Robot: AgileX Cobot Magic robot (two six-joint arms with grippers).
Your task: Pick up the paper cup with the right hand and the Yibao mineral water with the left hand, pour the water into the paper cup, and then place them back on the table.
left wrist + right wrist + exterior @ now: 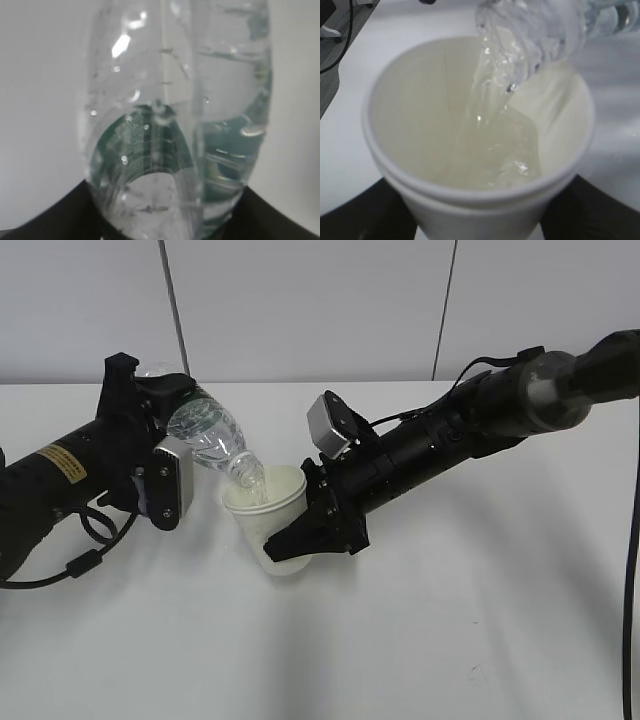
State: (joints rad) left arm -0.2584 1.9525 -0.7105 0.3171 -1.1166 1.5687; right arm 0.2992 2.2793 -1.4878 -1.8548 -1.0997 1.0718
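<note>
Clear plastic Yibao mineral water, clenched in the left claw, tipped neck-down over the paper cup. Water streaming from the neck into the cream inside, pooled at the bottom. White paper cup grasped low by the right claw, held just above the white worktop, mouth tilted toward the bottle.

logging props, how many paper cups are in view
1: the paper cup sits in the right end effector near the table's middle, under the tilted bottle. No others show.
</note>
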